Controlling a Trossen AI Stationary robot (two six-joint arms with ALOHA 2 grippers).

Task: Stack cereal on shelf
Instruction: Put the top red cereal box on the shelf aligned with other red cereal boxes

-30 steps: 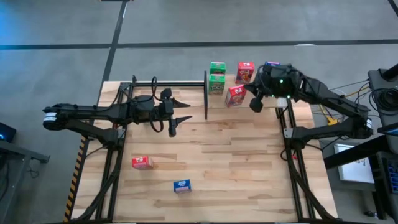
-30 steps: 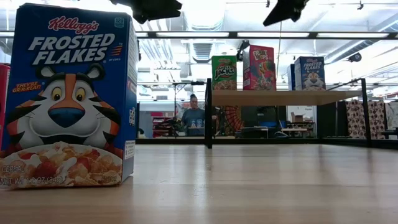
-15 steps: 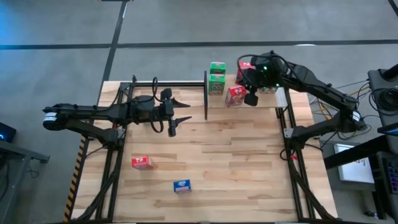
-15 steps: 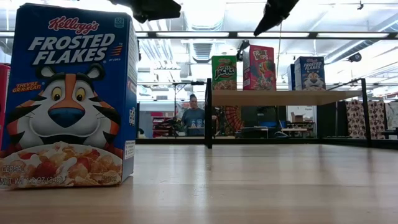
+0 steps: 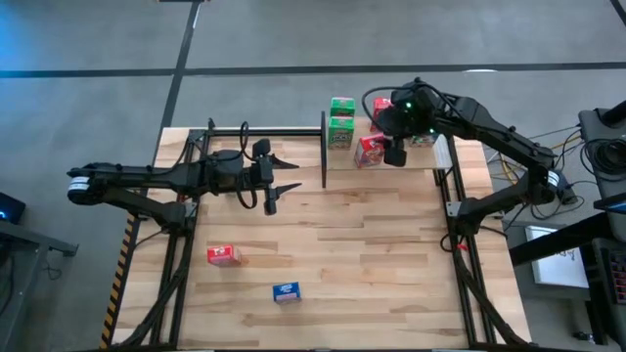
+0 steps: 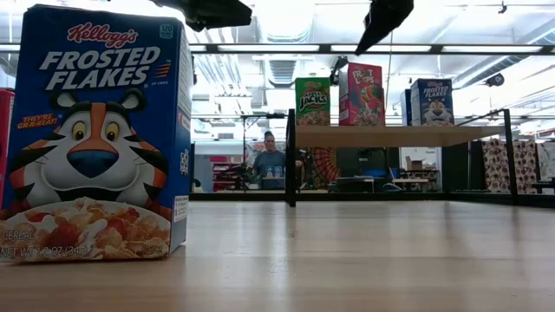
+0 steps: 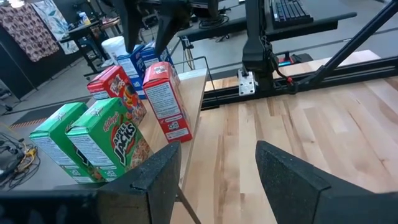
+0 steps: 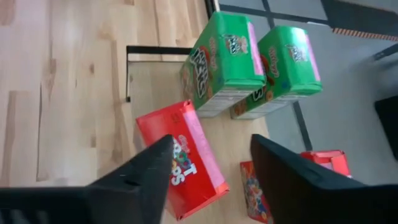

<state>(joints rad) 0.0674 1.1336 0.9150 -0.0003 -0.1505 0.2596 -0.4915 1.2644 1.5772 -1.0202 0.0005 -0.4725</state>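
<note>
The shelf [image 5: 419,162] stands at the table's far right and carries cereal boxes. On it are two green boxes [image 5: 340,119], red boxes [image 5: 370,149] and two blue ones [image 6: 431,101]. My right gripper [image 8: 208,165] hovers open above the shelf. Its fingers straddle a red box [image 8: 189,158] from high up, clear of it. My left gripper [image 7: 217,180] is open and held level over the table's left half, facing the shelf. One red box [image 5: 222,255] and one blue box [image 5: 286,291] stand on the tabletop near the front.
A black post [image 5: 324,147] marks the shelf's left end, and black frame rails [image 5: 455,205] run along the table's right side. Bare planks lie between the shelf and the two loose boxes. In the low view the blue box [image 6: 95,130] looms close, and a person stands far behind.
My right gripper has moved toward the table's left and far edge, from beside the shelf's front edge to over the boxes on it. It has sunk a little and has tipped and rolled. The boxes and my left arm have stayed put.
</note>
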